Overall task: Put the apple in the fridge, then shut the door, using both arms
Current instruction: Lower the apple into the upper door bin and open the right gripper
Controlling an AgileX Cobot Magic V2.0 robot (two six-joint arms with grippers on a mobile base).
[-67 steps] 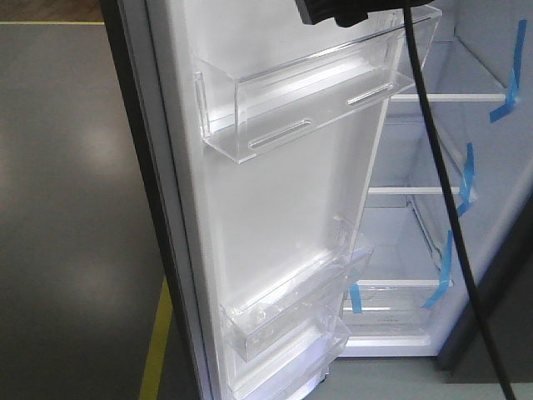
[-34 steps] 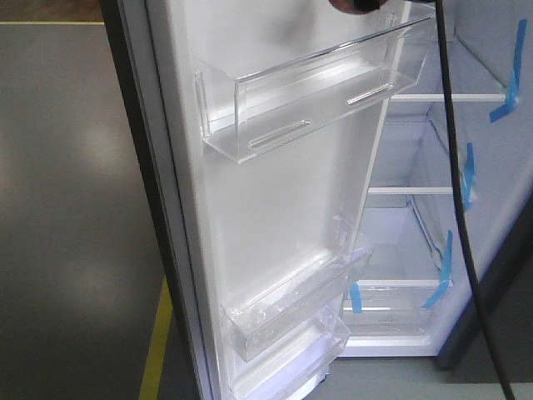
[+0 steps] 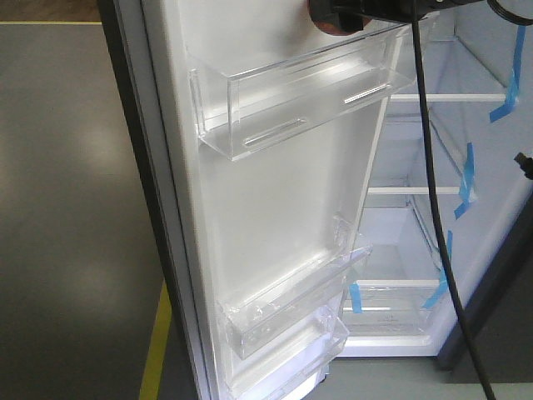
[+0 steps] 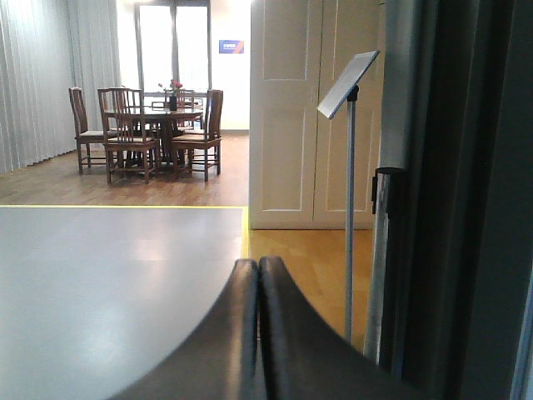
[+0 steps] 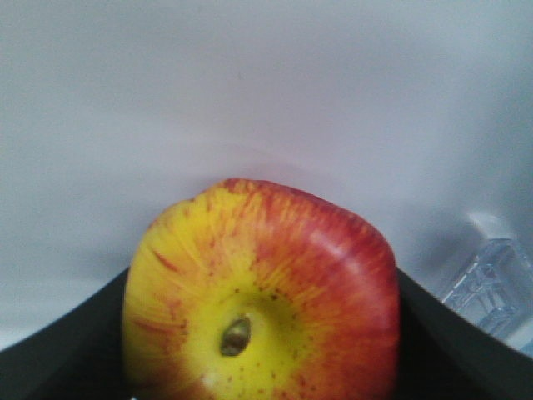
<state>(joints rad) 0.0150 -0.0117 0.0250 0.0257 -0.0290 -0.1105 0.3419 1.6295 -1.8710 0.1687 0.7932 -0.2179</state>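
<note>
The right hand (image 3: 337,12) is pinching the apple (image 5: 258,300) between its two fingers, with the dimple turned toward the wrist camera. In the front view only a reddish sliver of the fruit shows at the top edge, just above the top door bin (image 3: 291,92), near that bin's inner end. Behind the apple there is only plain white wall, and a clear plastic corner (image 5: 487,283) lies low and to the right. So the fruit seems to be facing the door (image 3: 275,192) lining and not yet inside the fridge (image 3: 491,50).

The step in hand looks like carrying the apple in. To do it well, bring the hand over the top door bin, clearing the bin's rim. Lower the apple until it rests on the bin's floor before spreading the fingers, because a round fruit rolls if dropped. The black cable (image 3: 429,167) hangs in front of the bin's inner end, so leave it slack enough not to snag.

The left hand (image 4: 258,271) has its fingers pressed together and holds nothing. It sits beside a dark upright panel (image 4: 466,208), probably the door's outer side. It is best kept there until the right arm is out.
</note>
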